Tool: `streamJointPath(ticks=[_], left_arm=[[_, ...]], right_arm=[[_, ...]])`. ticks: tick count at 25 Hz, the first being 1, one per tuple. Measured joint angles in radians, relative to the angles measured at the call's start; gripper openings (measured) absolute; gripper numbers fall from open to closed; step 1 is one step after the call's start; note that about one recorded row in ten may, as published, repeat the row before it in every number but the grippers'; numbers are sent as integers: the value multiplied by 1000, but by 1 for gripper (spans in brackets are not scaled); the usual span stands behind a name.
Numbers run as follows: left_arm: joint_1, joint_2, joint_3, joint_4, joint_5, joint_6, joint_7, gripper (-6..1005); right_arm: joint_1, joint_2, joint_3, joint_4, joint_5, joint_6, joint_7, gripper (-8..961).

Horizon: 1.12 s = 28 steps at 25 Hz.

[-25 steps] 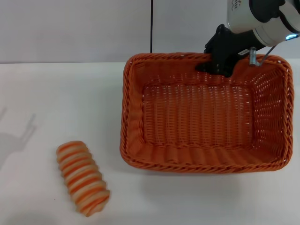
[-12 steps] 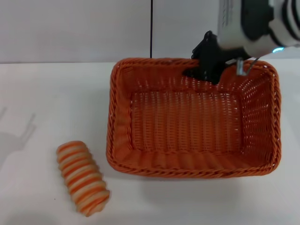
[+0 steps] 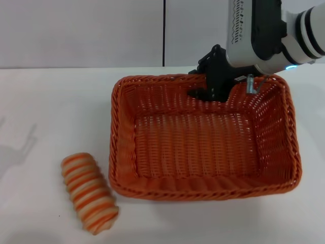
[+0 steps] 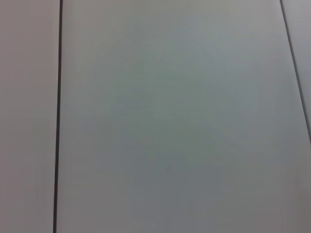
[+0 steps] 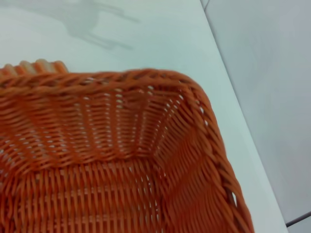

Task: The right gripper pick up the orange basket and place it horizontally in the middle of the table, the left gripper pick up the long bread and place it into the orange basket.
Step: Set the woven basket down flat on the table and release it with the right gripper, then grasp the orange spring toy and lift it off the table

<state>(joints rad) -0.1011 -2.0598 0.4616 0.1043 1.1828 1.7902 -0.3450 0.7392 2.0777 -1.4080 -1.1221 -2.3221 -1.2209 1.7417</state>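
The orange basket (image 3: 203,137) lies with its long side across the white table (image 3: 45,101), near the middle. My right gripper (image 3: 210,86) is opening at the basket's far rim, its black claw reaching over the braided edge. The right wrist view looks into the orange basket (image 5: 97,165) at one inner corner, with the tip of the long bread (image 5: 36,65) just past the rim. The long bread (image 3: 90,192), striped orange and cream, rests on the table to the front left of the basket, apart from it. My left gripper is out of view.
A pale grey wall with a dark vertical seam (image 3: 164,30) stands behind the table. The left wrist view shows only that wall (image 4: 170,121). A faint shadow falls on the table's far left (image 3: 15,147).
My right gripper has carried the basket leftward toward the table's middle. The bread has stayed where it was.
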Motion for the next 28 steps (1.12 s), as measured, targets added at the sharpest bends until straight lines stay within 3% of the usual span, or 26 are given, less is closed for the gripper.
streamJointPath(ticks=[8, 15, 18, 19, 22, 23, 24, 25, 28], left_arm=[[0, 1, 0, 0, 0, 2, -1, 800], [1, 2, 0, 0, 3, 2, -6, 800], [2, 3, 1, 4, 4, 4, -16, 800], [4, 4, 4, 32, 5, 6, -55, 800], [11, 4, 7, 87, 5, 5, -149, 800], [11, 4, 7, 87, 5, 5, -149, 800], [11, 4, 7, 87, 5, 5, -149, 800], [16, 4, 9, 169, 11, 1, -269, 800], [17, 4, 11, 268, 59, -7, -377, 799]], right_arm=[[-65, 0, -5, -105, 1, -16, 33, 578], [-139, 4, 2, -252, 40, -34, 76, 621], [-207, 7, 88, -367, 208, -88, 101, 621], [-207, 7, 88, -367, 208, -88, 101, 621], [-273, 6, 185, -414, 415, -137, 103, 621], [-316, 4, 266, -412, 563, -188, 102, 621], [-316, 4, 266, -412, 563, -188, 102, 621], [-337, 3, 305, -403, 636, -218, 102, 621], [-413, 1, 409, -353, 832, -288, 77, 621]])
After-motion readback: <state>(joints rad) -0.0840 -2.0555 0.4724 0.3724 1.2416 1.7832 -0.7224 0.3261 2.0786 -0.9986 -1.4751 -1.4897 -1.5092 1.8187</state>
